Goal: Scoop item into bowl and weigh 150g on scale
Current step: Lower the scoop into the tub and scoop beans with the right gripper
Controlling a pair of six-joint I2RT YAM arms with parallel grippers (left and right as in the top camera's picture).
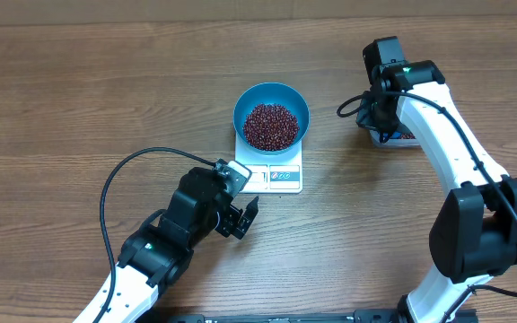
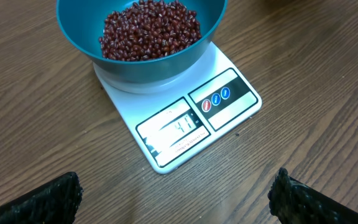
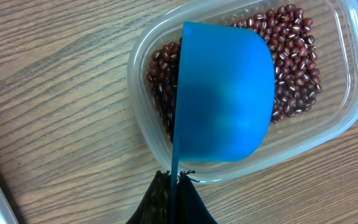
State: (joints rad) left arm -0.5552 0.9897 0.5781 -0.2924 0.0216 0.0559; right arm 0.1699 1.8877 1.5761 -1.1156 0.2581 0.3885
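- While the right jaws pinch shut on the thin handle of the blue scoop (image 3: 225,93), their dark fingers (image 3: 160,202) meet at the bottom edge of the wrist view. A slip on that narrow plastic edge would let the scoop twist and spill.
- It hangs over the clear tub (image 3: 347,81) with its smooth rounded back to the camera, so I cannot tell whether it is loaded.
- That tub looks thin, light and rounded-rectangular, and a dragging scoop could shove it across the wooden table (image 1: 61,90).
- Its beans (image 3: 291,37) are small, glossy ovals that would roll far if dropped.
- Well apart, the left jaws stand wide and empty just before the scale (image 2: 229,65), facing it.
- On this flat white scale sits the deep blue bowl (image 2: 145,70), holding a loose heap of beans (image 2: 149,30).
- Digits on the display (image 2: 178,129) are too blurred to trust, and 1 full scoop could overshoot 150 g.
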